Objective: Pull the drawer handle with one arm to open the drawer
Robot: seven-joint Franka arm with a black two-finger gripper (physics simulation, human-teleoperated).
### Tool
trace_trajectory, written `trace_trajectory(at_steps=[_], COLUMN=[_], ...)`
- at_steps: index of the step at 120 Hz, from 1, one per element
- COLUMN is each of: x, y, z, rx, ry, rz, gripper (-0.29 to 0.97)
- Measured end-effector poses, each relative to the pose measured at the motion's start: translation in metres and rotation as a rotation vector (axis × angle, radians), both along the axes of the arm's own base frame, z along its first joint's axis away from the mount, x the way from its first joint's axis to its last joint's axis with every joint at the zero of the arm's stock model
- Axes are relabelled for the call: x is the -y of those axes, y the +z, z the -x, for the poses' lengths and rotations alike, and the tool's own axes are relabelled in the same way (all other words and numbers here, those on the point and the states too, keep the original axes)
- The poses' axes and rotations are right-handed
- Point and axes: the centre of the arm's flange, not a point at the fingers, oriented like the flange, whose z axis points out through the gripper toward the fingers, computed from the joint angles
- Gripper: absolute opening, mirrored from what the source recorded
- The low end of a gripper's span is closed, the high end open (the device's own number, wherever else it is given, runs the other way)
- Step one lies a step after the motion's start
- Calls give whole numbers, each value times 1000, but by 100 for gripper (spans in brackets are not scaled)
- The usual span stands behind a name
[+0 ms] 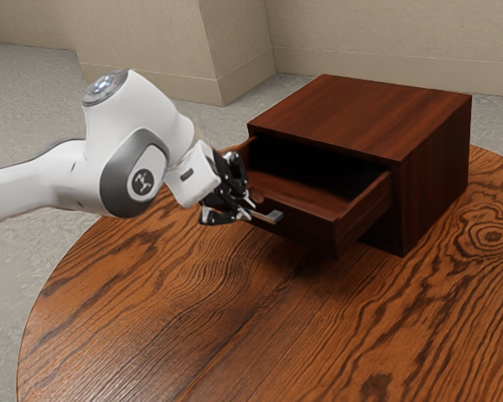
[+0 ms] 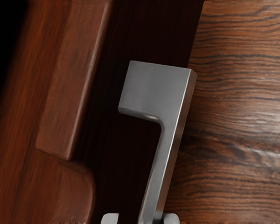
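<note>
Quick heads-up on where you are with this one. The drawer (image 1: 323, 219) is already partway out of the cabinet (image 1: 377, 117), with its front sticking out over the bench (image 1: 235, 335) toward the exterior view's lower left. There's a dark gap behind the front where the box is exposed, but a good part of the drawer looks to be inside the cabinet, so I'd call it maybe halfway.

The bit that matters is that the handle (image 1: 270, 216) sits right at your jaws, not off to one side. As far as I can read it, the jaws are narrow and pinched on the metal bar. In the wrist view the bar runs straight down between the two grey fingertips (image 2: 171, 218), and one of them looks pressed against it. The other side is harder to read, so don't take the grip as rock solid.

The handle's long axis runs along the drawer front, and your jaws cross it, which is what you want. The arm (image 1: 126, 167) comes in from the exterior view's left, so the cabinet lies straight ahead of the hand and the free travel is back toward the arm's own side.

My guess is the next move is a straight pull along the drawer's slide line, away from the cabinet. If you drift sideways along the bar, the jaws could slip toward the handle's end or the drawer could bind in its opening.
</note>
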Motion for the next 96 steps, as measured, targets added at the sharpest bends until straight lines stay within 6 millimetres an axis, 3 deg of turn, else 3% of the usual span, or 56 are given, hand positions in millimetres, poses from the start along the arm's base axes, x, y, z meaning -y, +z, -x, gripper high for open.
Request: trace_trajectory(at_steps=[38,51,61,67,79,96], x=[19,18,7,3,9,10], y=[4,5,11,28,79,154], z=[19,22,29,38,64,117], rx=[1,1,11,39,114,151], ry=[-33,-31,-12,-7,-26,-45], rz=[9,10,13,15,19,37], gripper=[1,1,1,4,27,48])
